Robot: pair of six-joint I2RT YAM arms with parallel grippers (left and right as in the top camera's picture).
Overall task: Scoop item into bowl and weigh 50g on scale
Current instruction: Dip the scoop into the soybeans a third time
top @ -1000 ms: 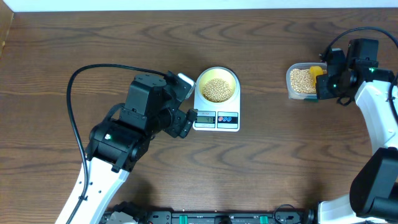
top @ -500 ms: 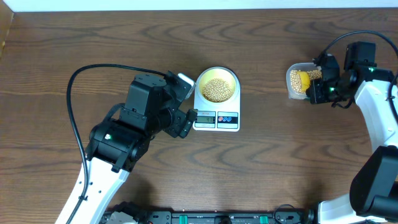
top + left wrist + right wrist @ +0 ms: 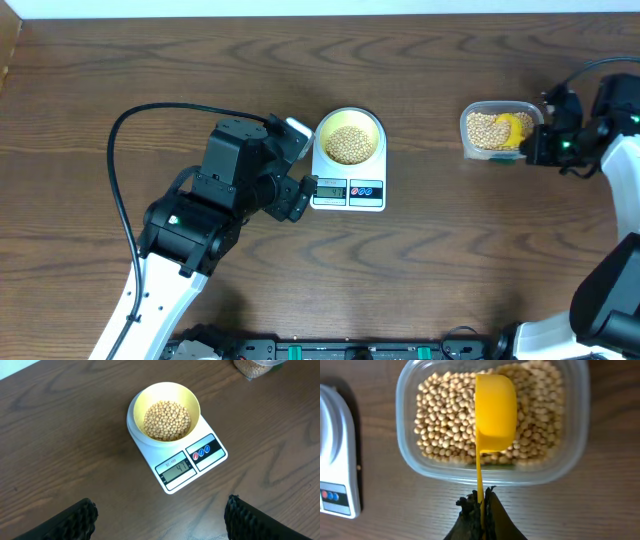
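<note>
Beans [image 3: 167,420] sit in the bowl [image 3: 194,401] on the scale [image 3: 148,455], likely short of 50. Right gripper [image 3: 481,506] pinches the scoop [image 3: 495,410] over the tub [image 3: 435,474]; next it must dig up a few. Left gripper [image 3: 160,519] hangs wide, empty.

The table [image 3: 450,250] is dark brown wood with bold grain and a matt finish. The scale [image 3: 150,457] is smooth white plastic with a soft gloss. The bowl [image 3: 165,389] looks like smooth pale yellow plastic. The beans [image 3: 167,421] are smooth-skinned and matt. The tub [image 3: 470,476] is clear glossy plastic; the scoop [image 3: 495,410] is smooth bright yellow plastic. The pads [image 3: 75,521] of the left end effector [image 3: 160,525] are black and ribbed.
</note>
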